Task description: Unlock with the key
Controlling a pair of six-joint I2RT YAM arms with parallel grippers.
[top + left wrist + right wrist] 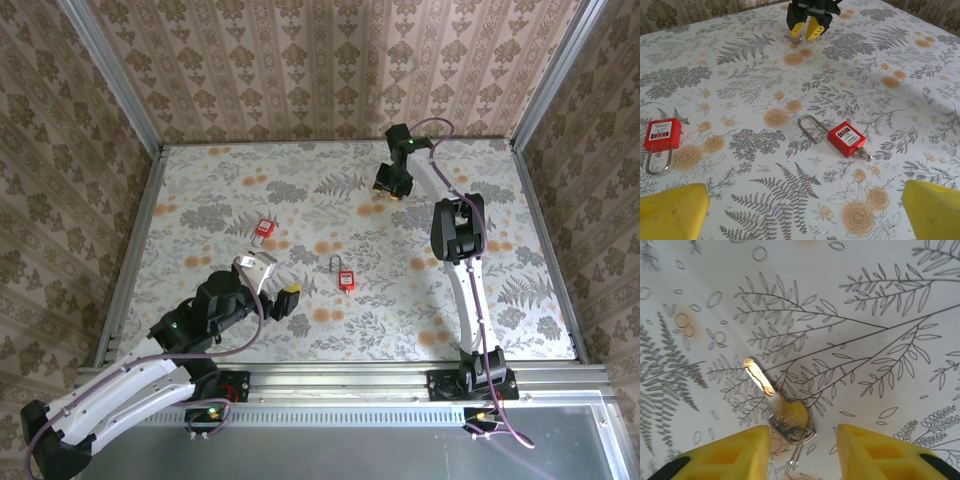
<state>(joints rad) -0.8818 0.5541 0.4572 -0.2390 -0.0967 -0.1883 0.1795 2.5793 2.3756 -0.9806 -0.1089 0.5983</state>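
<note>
Key-pickup step: right gripper (802,442), jaws apart, straddles the key (784,412) at lower centre and must next pinch its head; left gripper (805,212) wide open.

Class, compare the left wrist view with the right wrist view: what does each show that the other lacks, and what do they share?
Left wrist view, not the right: two red padlocks, one at the left and one central, framed by the open left gripper.
Right wrist view, not the left: a close-up of the key lying flat, blade pointing up-left, with a ring on its head.
Both: the floral table and the right gripper, its yellow fingers apart on either side of the key.
</note>
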